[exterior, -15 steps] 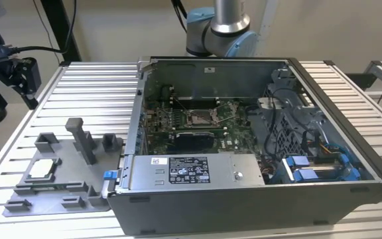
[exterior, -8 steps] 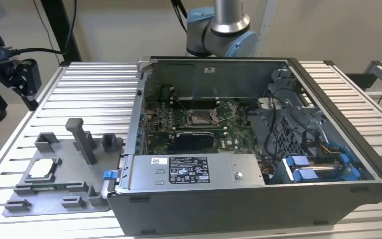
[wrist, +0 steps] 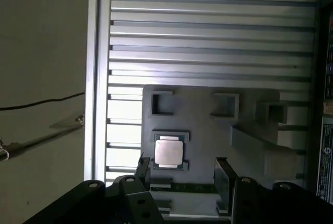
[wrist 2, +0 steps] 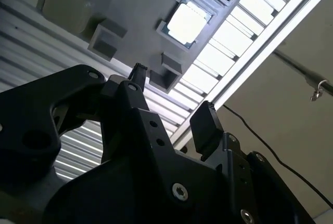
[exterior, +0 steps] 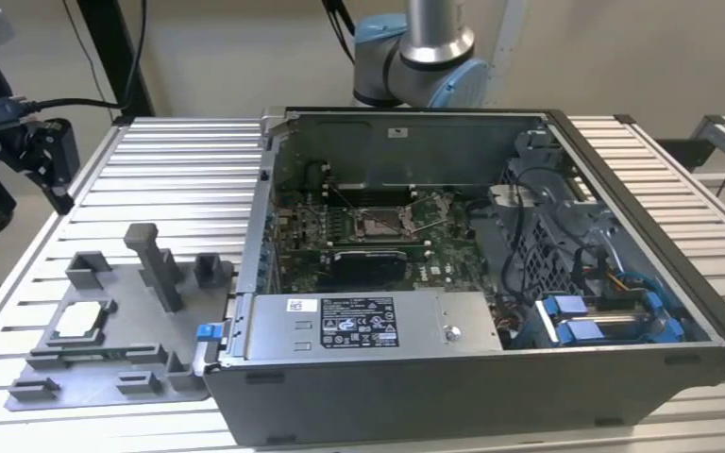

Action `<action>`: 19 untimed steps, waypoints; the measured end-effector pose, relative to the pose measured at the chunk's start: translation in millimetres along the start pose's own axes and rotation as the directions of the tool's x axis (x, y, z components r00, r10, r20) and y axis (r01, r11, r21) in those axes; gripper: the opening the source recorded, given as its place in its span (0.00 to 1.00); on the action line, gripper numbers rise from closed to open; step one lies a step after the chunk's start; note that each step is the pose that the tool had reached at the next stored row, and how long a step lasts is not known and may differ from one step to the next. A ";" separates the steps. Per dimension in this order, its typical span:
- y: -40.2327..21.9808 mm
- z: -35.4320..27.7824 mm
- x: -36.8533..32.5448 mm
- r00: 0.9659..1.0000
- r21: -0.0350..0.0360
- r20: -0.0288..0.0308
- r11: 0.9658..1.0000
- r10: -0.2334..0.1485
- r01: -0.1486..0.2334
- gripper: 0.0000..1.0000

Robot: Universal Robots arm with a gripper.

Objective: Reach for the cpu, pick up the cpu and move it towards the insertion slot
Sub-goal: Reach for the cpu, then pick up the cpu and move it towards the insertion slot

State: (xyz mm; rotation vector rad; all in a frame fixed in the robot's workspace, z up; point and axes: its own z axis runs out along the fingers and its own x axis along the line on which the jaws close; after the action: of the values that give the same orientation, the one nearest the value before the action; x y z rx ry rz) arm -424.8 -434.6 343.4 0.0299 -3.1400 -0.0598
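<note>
Exterior view, its left to its right. The black gripper hangs at the far left edge, partly cut off. Next comes the slatted metal surface, which carries a grey fixture plate.

The cpu lies flat in a framed nest on that plate, toward the plate's left side. A tall block stands upright on the plate between the cpu and the open computer case, alongside lower blocks.

Inside the case, the insertion slot sits in the green motherboard, well apart from the cpu. Case walls rise all round it. The arm stands behind the case and is cut off at the frame's upper edge. Cables and blue parts fill the case's right end.

In both wrist views the hand hangs over the plate with its fingers spread and nothing between them. I cannot judge its height above the plate. Its black body covers the near part of the plate. A thin dark-green strip just beside the nest is partly hidden behind it.

The cpu is square with a pale silvery top, which glares white in the second wrist view. It has a darker rim and sits level.
</note>
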 end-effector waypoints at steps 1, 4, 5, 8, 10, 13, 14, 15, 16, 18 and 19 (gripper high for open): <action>0.0 0.7 0.0 1.000 0.000 0.000 1.000 0.000 0.000 1.00; -0.1 3.1 0.1 1.000 0.000 0.000 1.000 0.000 0.000 1.00; -0.2 3.9 0.1 1.000 0.000 0.000 1.000 0.000 0.000 1.00; -0.3 6.3 0.4 1.000 0.000 0.000 1.000 0.000 0.000 1.00; -0.4 7.5 0.4 1.000 0.000 0.000 1.000 0.000 0.000 1.00; -0.5 8.6 0.5 1.000 0.000 0.000 1.000 0.000 0.000 1.00; -0.5 9.1 0.5 1.000 0.000 0.000 1.000 0.000 0.000 1.00; -0.5 9.4 0.5 1.000 0.000 0.000 1.000 0.000 0.000 1.00; -0.5 9.6 0.5 1.000 0.000 0.000 1.000 0.000 0.000 1.00; -0.5 9.8 0.5 1.000 0.000 0.000 1.000 0.000 0.000 1.00; -0.5 9.9 0.5 1.000 0.000 0.000 1.000 0.000 0.000 1.00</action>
State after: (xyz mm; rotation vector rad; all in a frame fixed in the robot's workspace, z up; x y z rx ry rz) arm -425.3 -434.8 333.5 0.0299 -3.1399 -0.0596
